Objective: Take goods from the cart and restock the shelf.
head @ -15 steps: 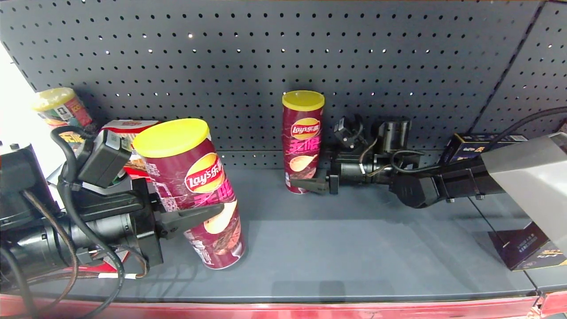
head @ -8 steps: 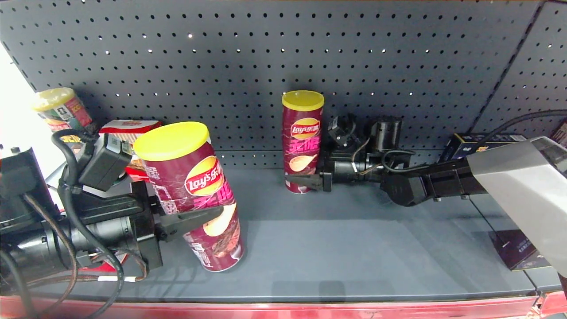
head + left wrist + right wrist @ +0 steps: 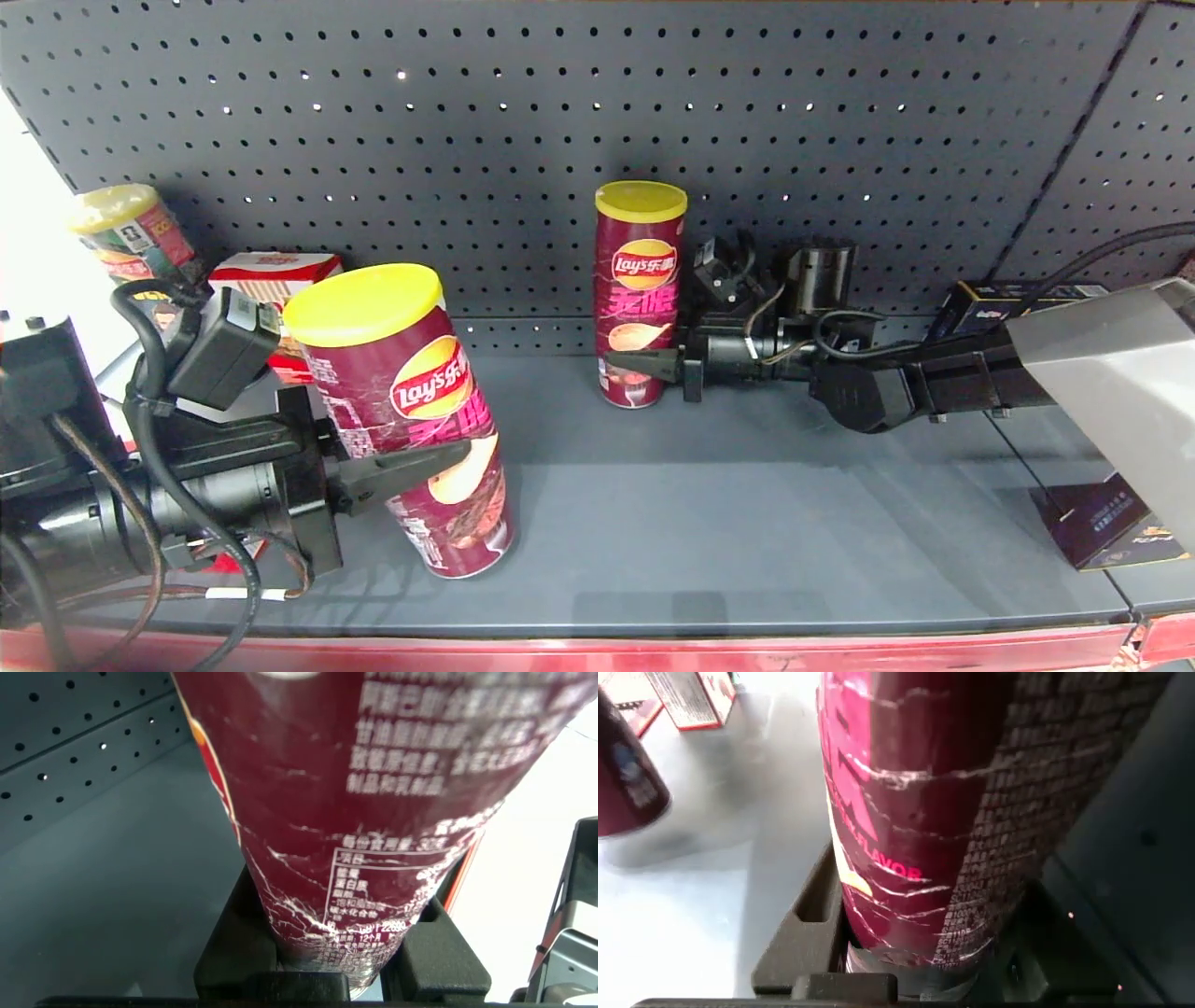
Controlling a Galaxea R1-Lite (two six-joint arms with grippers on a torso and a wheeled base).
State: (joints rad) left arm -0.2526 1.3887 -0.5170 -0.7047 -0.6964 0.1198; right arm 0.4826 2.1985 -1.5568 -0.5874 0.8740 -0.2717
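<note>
The left gripper has its jaws pinching the near can, a maroon chip tube with a yellow lid, low on its body at the front of the shelf; the can leans with its lid toward the robot's left, and the low side grip probably serves to set it down base first. The right gripper has its jaws pinching the far can near its base, upright just before the pegboard back wall, likely to leave the front row free; whether either base touches the shelf I cannot tell
</note>
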